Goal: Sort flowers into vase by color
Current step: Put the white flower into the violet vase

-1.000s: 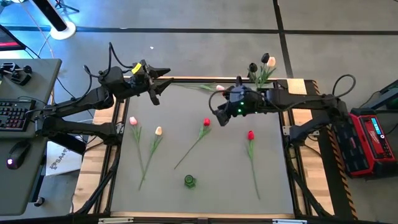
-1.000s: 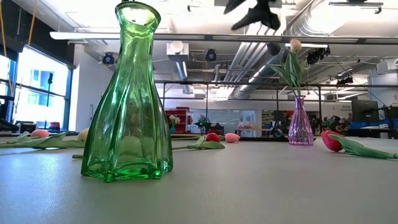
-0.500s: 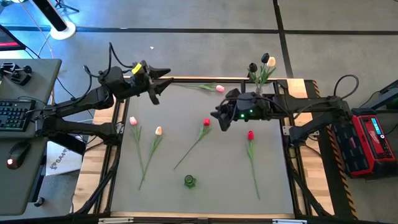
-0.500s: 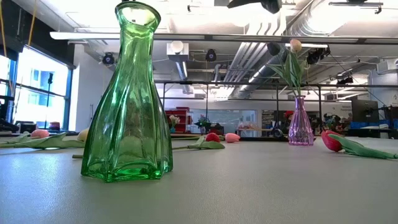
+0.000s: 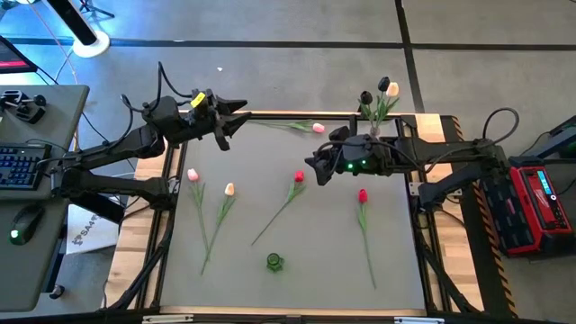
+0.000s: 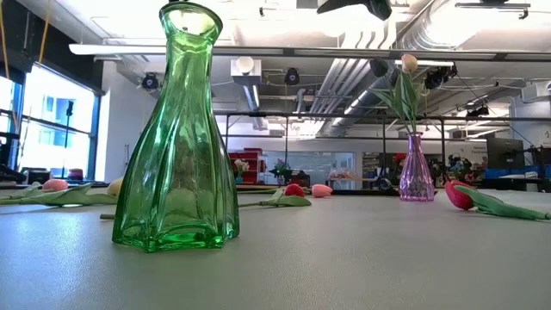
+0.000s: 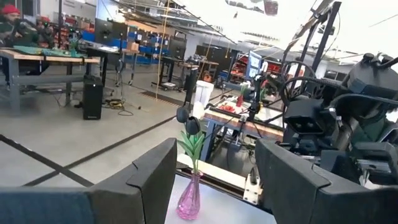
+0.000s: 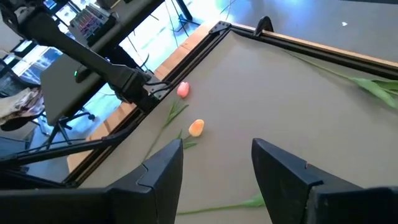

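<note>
Several tulips lie flat on the grey table: a pink one [image 5: 193, 175], a cream one [image 5: 229, 189], two red ones [image 5: 299, 177] [image 5: 363, 195], and a pink one [image 5: 318, 128] along the far edge. A green vase [image 5: 274, 262] stands near the front edge. A purple vase [image 5: 373, 115] at the far right holds near-black and cream tulips by their stems. My right gripper [image 5: 315, 165] is open and empty, high above the table beside the middle red tulip. My left gripper [image 5: 236, 117] is open and empty at the far left corner.
The table has a raised wooden and metal frame [image 5: 297, 115] all round. The green vase [image 6: 176, 129] and the purple vase [image 6: 416, 168] stand upright. Bare table lies between the tulips at the middle and the front right.
My right gripper has risen, almost leaving the low view's top, and has drawn a little away from the purple vase toward the table's near edge. It stays open. The flowers and vases have kept still.
</note>
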